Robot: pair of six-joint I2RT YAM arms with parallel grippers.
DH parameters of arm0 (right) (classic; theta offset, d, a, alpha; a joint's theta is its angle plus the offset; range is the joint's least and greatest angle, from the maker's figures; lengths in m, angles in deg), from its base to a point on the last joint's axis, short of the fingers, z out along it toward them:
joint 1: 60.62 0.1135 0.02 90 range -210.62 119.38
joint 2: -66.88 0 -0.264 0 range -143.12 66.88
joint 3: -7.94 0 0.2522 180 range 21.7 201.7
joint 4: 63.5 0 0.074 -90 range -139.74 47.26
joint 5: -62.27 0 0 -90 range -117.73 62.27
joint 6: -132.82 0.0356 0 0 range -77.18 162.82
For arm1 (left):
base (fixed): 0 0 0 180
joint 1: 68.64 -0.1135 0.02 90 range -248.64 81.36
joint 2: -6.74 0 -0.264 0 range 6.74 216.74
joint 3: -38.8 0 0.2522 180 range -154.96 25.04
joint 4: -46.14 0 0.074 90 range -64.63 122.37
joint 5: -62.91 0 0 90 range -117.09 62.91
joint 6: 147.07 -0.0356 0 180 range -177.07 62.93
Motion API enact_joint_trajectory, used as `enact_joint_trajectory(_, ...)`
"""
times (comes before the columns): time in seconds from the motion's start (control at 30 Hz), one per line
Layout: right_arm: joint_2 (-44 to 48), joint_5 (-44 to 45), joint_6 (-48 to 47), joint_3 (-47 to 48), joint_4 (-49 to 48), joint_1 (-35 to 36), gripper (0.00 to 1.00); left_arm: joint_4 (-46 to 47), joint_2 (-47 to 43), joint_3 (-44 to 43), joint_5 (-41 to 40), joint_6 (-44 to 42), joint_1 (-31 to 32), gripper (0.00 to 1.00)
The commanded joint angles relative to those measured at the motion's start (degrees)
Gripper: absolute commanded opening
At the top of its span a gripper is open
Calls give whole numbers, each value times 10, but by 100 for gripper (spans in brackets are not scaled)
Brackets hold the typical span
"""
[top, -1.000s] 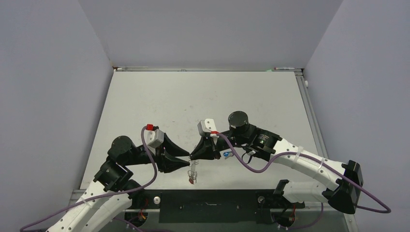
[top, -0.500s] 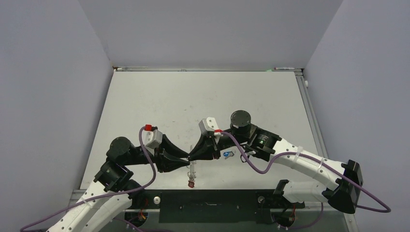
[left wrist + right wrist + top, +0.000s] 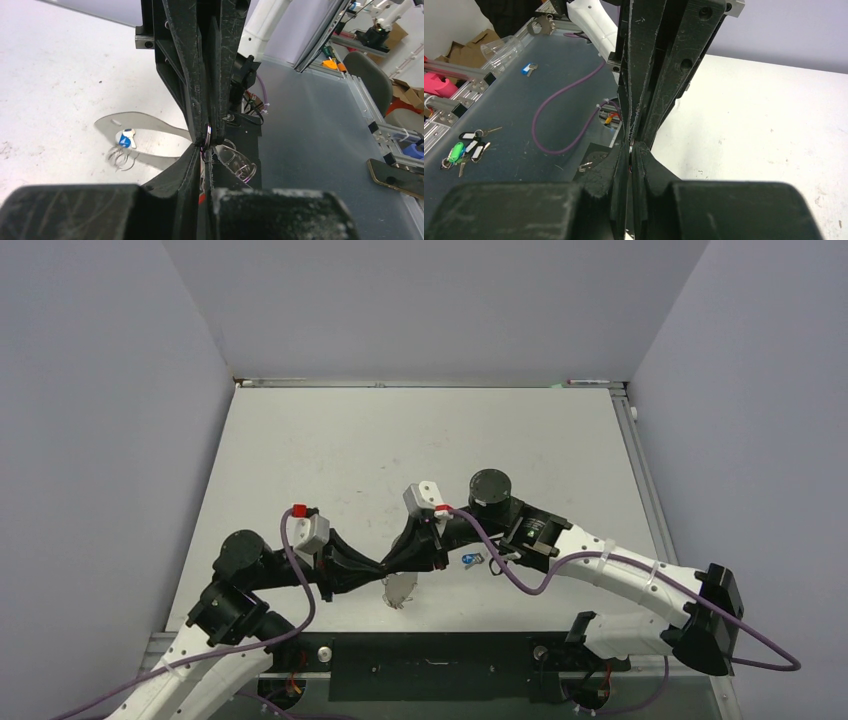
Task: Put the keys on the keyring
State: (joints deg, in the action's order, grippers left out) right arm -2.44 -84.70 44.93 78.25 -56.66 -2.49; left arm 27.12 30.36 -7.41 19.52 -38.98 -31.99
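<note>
My left gripper and right gripper meet tip to tip above the table's near edge, both shut. The grey keyring hangs below them, a red tag at its lower end. In the left wrist view the keyring hangs just past my left gripper, and a small split ring sits pinched in the right fingers. My right gripper pinches that thin ring. The blue-tagged key lies on the table under the right arm; the wire rings hang on the grey keyring. The dark-headed key is out of view.
The black mounting plate runs along the table's near edge right below the grippers. Grey walls close the left, right and back. A purple cable loops off the right wrist near the blue key.
Both grippers have shifted a little left, still tip to tip. The hanging keyring has turned from edge-on to showing more of its flat face.
</note>
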Motion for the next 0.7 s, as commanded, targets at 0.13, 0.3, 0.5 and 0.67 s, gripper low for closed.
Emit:
enact_joint_trajectory(0.13, -21, 17, -1, 21, -28, 19, 17, -14, -20, -28, -82, -45, -9, 0)
enact_joint_trajectory(0.3, -14, 44, -1, 24, -26, 19, 35, -18, -34, -29, -89, -51, -15, 0)
enact_joint_trajectory(0.5, 5, 96, 4, 27, -39, 18, 49, -15, -42, -27, -89, -50, -23, 0)
enact_joint_trajectory(0.67, 40, 165, 27, 0, -88, 11, 51, -4, -52, -23, -85, -45, -29, 0)
